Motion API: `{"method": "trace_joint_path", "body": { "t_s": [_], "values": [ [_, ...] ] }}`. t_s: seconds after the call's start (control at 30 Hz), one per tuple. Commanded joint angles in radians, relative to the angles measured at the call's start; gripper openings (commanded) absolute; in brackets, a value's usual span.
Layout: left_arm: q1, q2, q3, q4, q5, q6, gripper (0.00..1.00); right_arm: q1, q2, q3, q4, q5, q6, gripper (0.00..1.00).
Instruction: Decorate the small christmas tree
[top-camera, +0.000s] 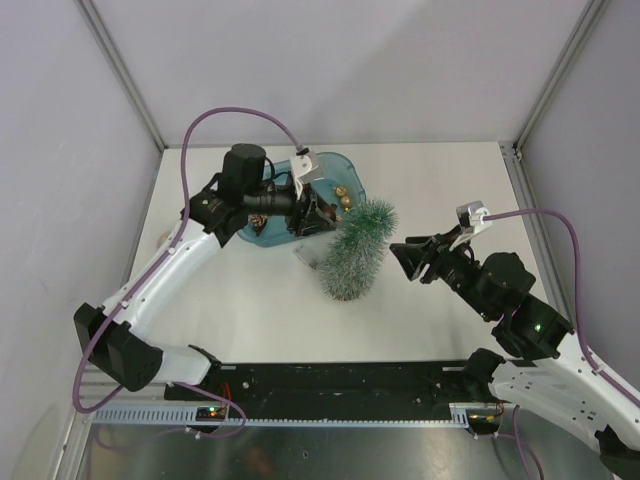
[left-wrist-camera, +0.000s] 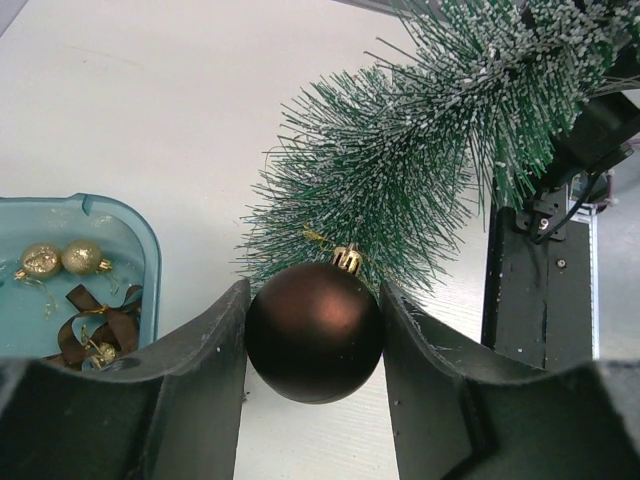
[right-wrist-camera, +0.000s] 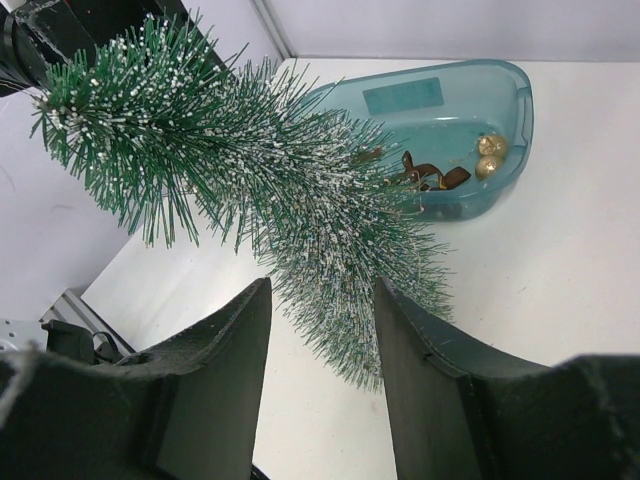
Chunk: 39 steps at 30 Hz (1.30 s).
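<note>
The left gripper (left-wrist-camera: 313, 305) is clamping 1 matte brown ball ornament (left-wrist-camera: 314, 340) at the needles of the small frosted-green bristly christmas tree (top-camera: 358, 250), which is standing mid-table beside the translucent blue plastic tub (top-camera: 335, 178). The right gripper (top-camera: 402, 260) is gaping empty nearby.

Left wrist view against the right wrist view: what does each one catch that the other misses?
Only the left wrist view shows a brown bauble with a gold cap, clamped in the left gripper. Only the right wrist view shows the right gripper, open with nothing between its fingers, and most of the blue tub; the left wrist view catches just a corner of it. Both show the small christmas tree with its frosted needles, and the gold balls and brown ribbon inside the tub.
</note>
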Motion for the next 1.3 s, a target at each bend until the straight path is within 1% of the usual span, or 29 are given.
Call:
{"method": "trace_joint_path", "body": {
  "t_s": [0.0,0.37,0.63,0.8,1.27],
  "values": [
    [-0.007,-0.040,0.046,0.031,0.023,-0.047,0.03,-0.003,-0.002,-0.002,0.050,-0.003,-0.006,0.50],
    [-0.009,-0.054,0.025,0.051,0.038,-0.097,0.02,-0.005,-0.001,-0.004,0.045,0.002,-0.006,0.50],
    [-0.010,-0.108,-0.054,0.051,-0.028,-0.084,0.02,-0.005,-0.012,-0.004,0.036,0.013,-0.009,0.50],
    [-0.009,-0.130,-0.070,0.051,-0.039,-0.113,0.02,-0.006,-0.015,-0.003,0.035,0.016,-0.007,0.50],
    [-0.031,-0.092,-0.070,0.085,-0.017,-0.146,0.03,-0.004,-0.032,-0.015,0.046,0.017,-0.002,0.50]
  ]
}}
